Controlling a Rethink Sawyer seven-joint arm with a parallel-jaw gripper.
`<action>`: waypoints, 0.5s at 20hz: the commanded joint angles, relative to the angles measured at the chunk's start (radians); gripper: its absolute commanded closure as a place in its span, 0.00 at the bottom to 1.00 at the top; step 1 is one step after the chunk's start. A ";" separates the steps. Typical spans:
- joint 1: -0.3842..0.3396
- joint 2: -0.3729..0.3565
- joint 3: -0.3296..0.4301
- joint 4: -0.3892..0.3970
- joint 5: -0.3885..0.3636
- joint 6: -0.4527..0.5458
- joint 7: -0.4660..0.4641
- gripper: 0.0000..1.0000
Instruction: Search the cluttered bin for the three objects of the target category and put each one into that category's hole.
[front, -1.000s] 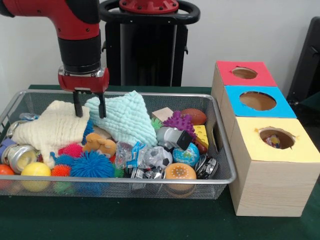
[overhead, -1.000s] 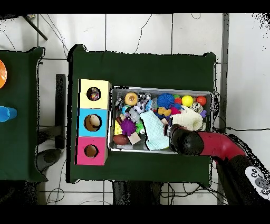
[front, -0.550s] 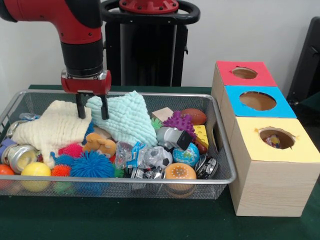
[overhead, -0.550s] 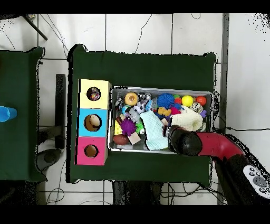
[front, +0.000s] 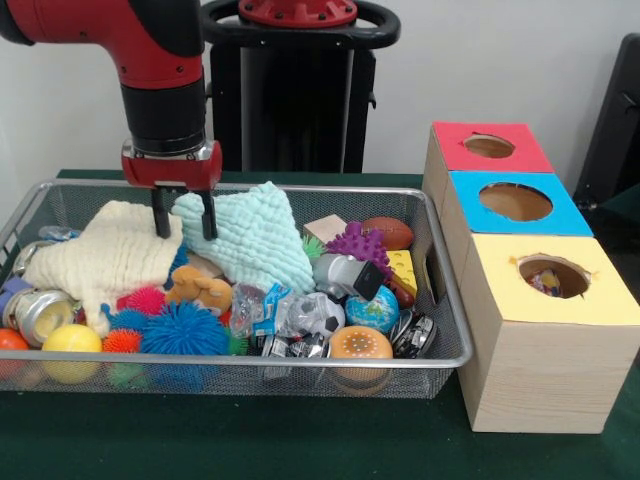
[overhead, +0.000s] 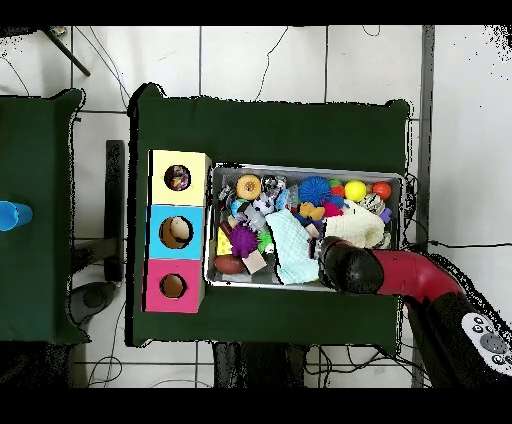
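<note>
The gripper (front: 183, 212) hangs with jaws spread and nothing held, over the seam between the cream cloth (front: 105, 257) and mint cloth (front: 251, 236), at ten o'clock in the wire bin (front: 440, 330). The target category is unclear; the three-holed box (front: 520, 290) sits at three o'clock. A descent here risks snagging cloth, dragging clutter along.

Front view close and low, overhead view high; both share the bin (front: 440, 300).

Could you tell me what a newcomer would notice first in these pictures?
Probably the red arm reaching down, its open end effector over the seam between a cream cloth and a mint cloth in the wire bin. Next, the three boxes beside it, topped red, blue and yellow.
</note>
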 joint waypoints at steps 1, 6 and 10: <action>-0.012 0.026 0.058 -0.099 -0.053 0.058 -0.134 0.00; -0.012 0.023 0.053 -0.102 -0.063 0.046 -0.133 0.00; -0.021 0.011 0.062 -0.105 -0.062 0.081 -0.172 0.00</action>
